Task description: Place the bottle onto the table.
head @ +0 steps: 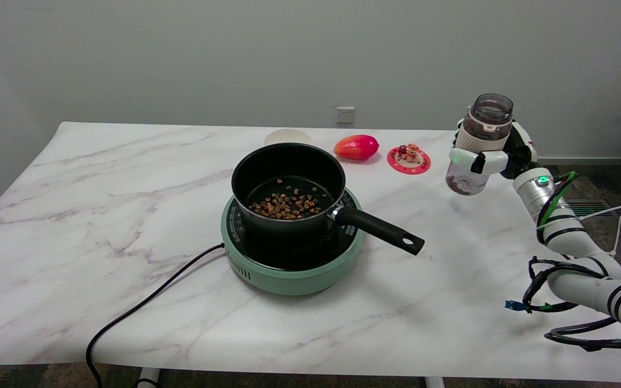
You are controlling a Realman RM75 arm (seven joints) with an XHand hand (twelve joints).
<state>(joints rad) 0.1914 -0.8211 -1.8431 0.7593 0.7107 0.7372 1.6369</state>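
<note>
The bottle is held in the air above the right part of the worktop, well to the right of the pan and near the right edge. It is not set down: its rounded base, where some brown contents are seen, hangs clear of the marble surface. The bottle is clasped around its middle by the robot hand, whose fingers are wrapped about the body. The long axis is close to upright, tilted slightly, with the open mouth pointing up and a little to the right and the base down and to the left. The carrying is judged done in part; the lowering, the standing of the base on the worktop and the release are left. To the left a black pan with brown pieces is seen on a green cooker. Farther back a red fruit and a small red coaster are seen.
</note>
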